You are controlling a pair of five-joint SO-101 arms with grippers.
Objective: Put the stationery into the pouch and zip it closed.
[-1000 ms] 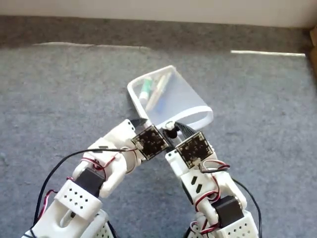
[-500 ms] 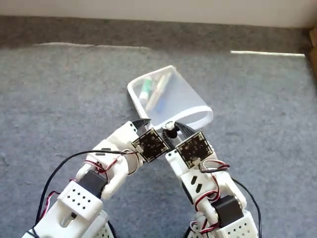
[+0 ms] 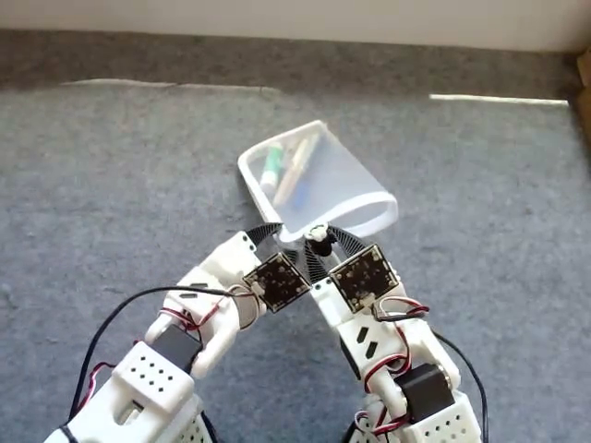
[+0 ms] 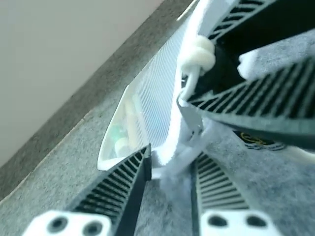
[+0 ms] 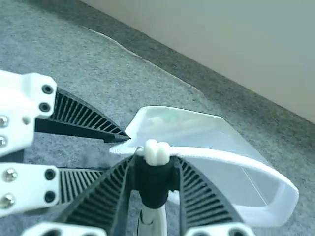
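Observation:
A translucent white pouch lies on the grey carpet with its mouth toward the arms. Pens, one of them green, lie inside at its far end. Both grippers meet at its near edge. My right gripper is shut on the zipper pull, a white knotted cord on a black tab. My left gripper is just beside it, its ribbed fingers closing on the pouch's end corner. In the left wrist view the pens show through the pouch wall.
Grey carpet surrounds the pouch on all sides. A pale wall runs along the back, with a brown object at the far right edge. Black and red cables hang by the arms.
The left arm's wrist has drawn back toward the near side, its fingers staying at the pouch's corner. The right arm and the pouch have hardly moved.

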